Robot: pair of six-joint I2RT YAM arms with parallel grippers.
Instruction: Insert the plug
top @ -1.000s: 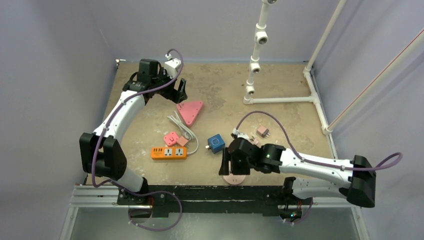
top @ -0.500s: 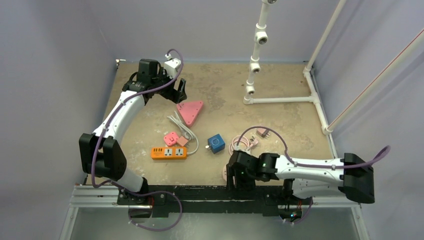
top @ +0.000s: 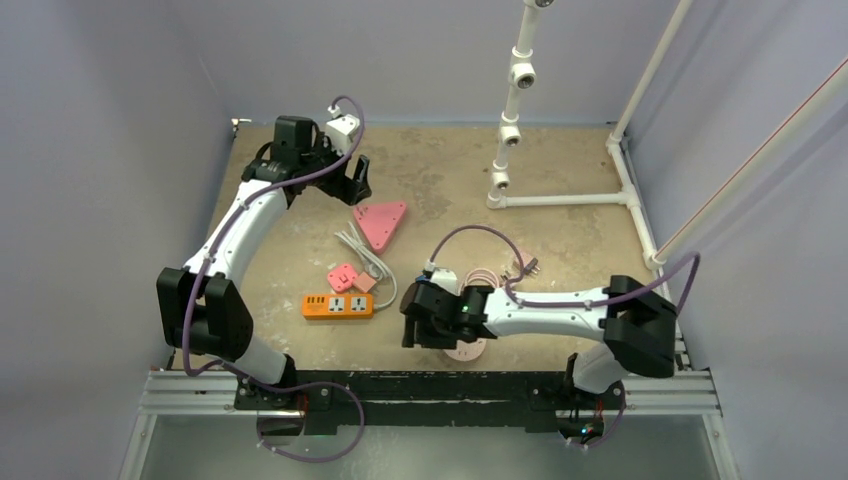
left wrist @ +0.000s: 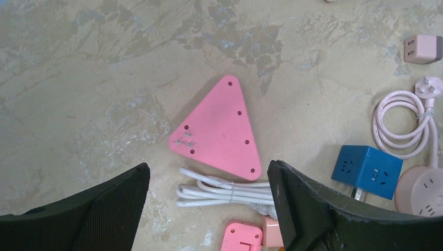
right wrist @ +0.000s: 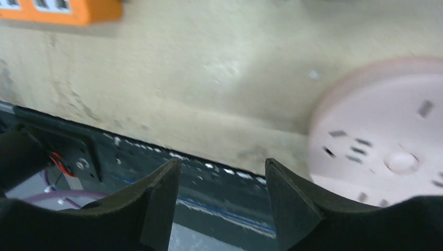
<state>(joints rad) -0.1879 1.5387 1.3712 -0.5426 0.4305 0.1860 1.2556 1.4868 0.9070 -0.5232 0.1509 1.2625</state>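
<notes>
The plug (left wrist: 426, 86) is the white-tipped end of the pink cord (top: 485, 277), which lies coiled on the table (top: 450, 170) a little right of the middle, closer to the near edge than to the far one. None of my fingers touch it.

My right gripper (top: 420, 326) hangs low at the near edge, well apart from the plug. Its jaws are parted about halfway and have nothing between them. In the wrist view the gap between them frames only the table's lip and the black rail below. The round pink socket (right wrist: 386, 151) lies just outside my right-hand finger (right wrist: 292, 209), and the orange power strip (right wrist: 60, 10) lies further in from the near edge.

My left gripper (left wrist: 209, 167) hovers toward the far left corner with its jaws spread wide and empty. The pink triangular socket (left wrist: 217, 130) and the bundled white cable (left wrist: 224, 188) lie below the gap. From there the plug is off to the right, beyond the blue cube socket (left wrist: 367, 170).

A second ago my right gripper was further right along the near edge. The right arm has since swung left, and from above its wrist now covers the blue cube. The left arm has not moved.
</notes>
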